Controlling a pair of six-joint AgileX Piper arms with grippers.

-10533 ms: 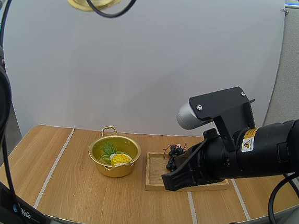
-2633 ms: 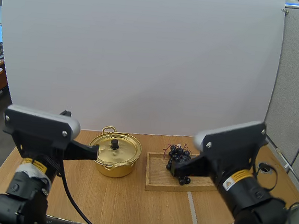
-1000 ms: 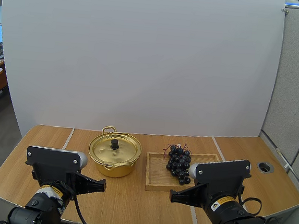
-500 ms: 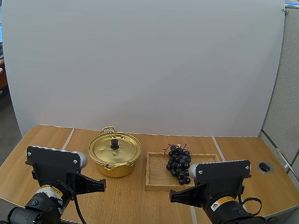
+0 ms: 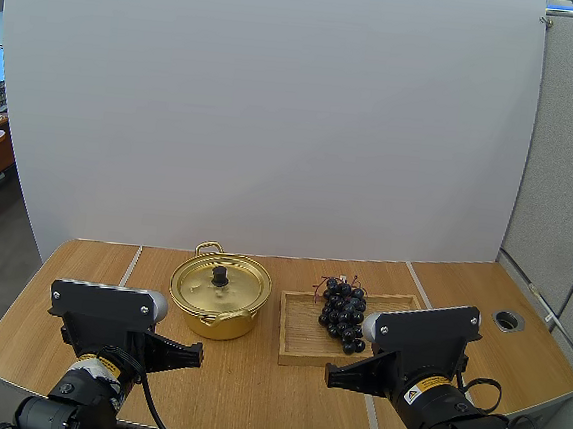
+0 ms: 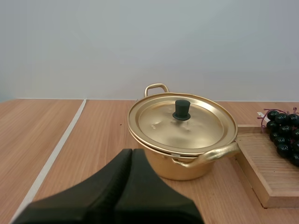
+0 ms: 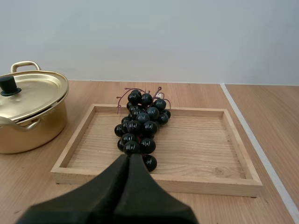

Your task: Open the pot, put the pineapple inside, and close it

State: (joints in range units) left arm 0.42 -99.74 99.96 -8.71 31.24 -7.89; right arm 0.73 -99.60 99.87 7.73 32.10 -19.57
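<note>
The gold pot stands left of centre in the high view, on the wooden counter, with its lid seated on the rim. Just to its right, a wooden tray carries a bunch of dark grapes. The left claw is pressed together and empty, pointing at the pot from the near side. The right claw, likewise pressed together, faces the tray's near edge.

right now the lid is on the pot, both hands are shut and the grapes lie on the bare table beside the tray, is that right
Not quite. The grapes lie inside the wooden tray, not beside it; the right wrist view shows this. The rest holds: the lid is on the pot, and the left hand and right hand are shut.
</note>
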